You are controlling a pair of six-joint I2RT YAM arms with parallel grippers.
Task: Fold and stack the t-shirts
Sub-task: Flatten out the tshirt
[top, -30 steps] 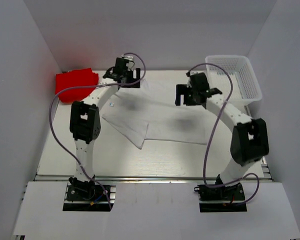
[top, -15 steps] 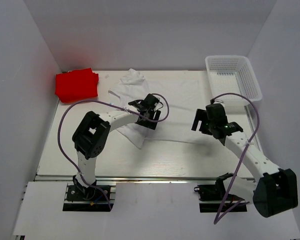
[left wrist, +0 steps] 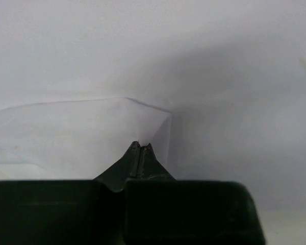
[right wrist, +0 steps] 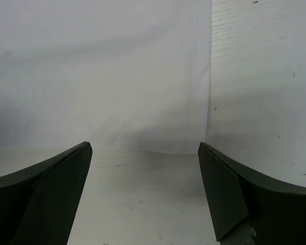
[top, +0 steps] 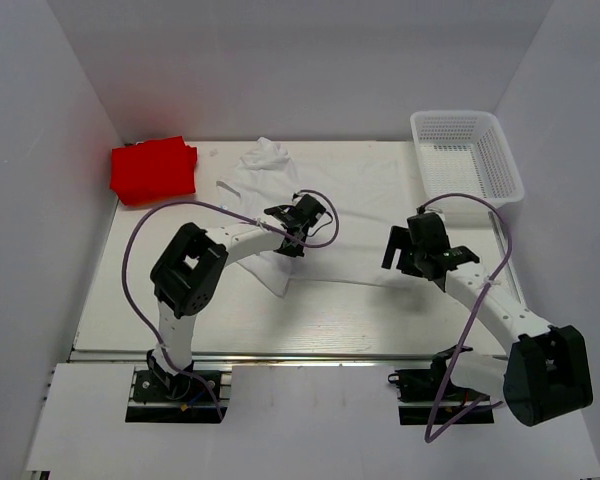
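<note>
Tabletop (top: 330, 320): left pincer (left wrist: 142, 146) closed against white t-shirt (left wrist: 81, 132) (right pincer (right wrist: 144, 147) gapes).

Bright even light, soft shadows, hazy close-ups

A white mesh basket (top: 465, 155) sits upright in the far right corner of the pale worktop (top: 340, 318), beside the white wall (top: 570, 120)

t-shirt (top: 152, 170) back left, basket (top: 465, 150) back right
</note>
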